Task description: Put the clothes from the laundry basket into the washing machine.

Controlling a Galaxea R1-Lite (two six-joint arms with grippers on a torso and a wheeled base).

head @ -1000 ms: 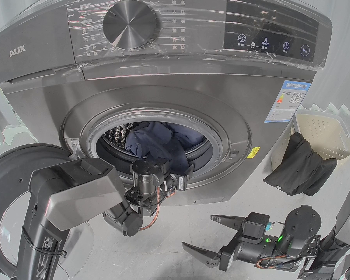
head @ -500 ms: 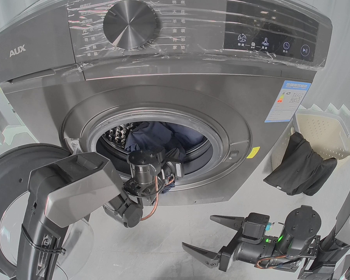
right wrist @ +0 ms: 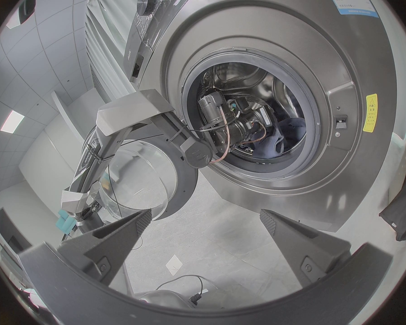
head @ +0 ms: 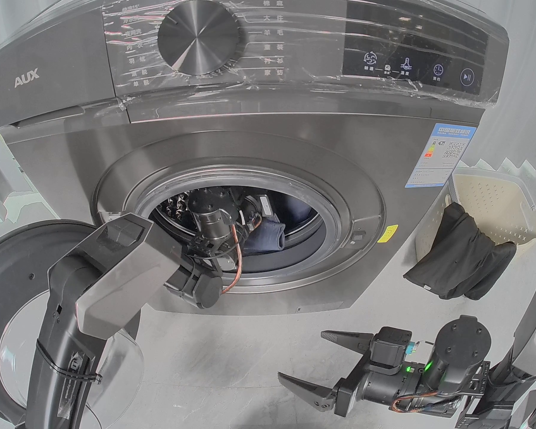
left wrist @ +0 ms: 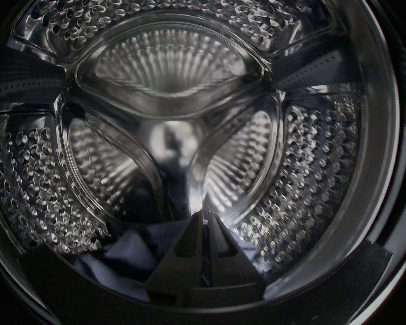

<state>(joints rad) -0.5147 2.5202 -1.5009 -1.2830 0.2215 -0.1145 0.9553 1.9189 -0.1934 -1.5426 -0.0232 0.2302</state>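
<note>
My left gripper (left wrist: 204, 217) is inside the washing machine drum (left wrist: 167, 68), shut on a navy garment (left wrist: 122, 253) that hangs below the fingers. In the head view the left wrist (head: 211, 210) sits within the door opening, with the navy garment (head: 268, 235) beside it in the drum. A black garment (head: 458, 257) drapes over the front rim of the cream laundry basket (head: 506, 198), to the right of the machine. My right gripper (head: 301, 356) hovers low over the floor in front of the machine, open and holding nothing; its fingers (right wrist: 302, 244) spread wide in the right wrist view.
The round washer door (head: 12, 281) stands swung open to the left, beside my left arm. Bare grey floor (head: 250, 341) lies between the machine and my right gripper. The basket stands against the machine's right side.
My left arm has pushed up and forward through the door opening, carrying the navy garment off the rim and deeper into the drum. The right arm has stayed put.
</note>
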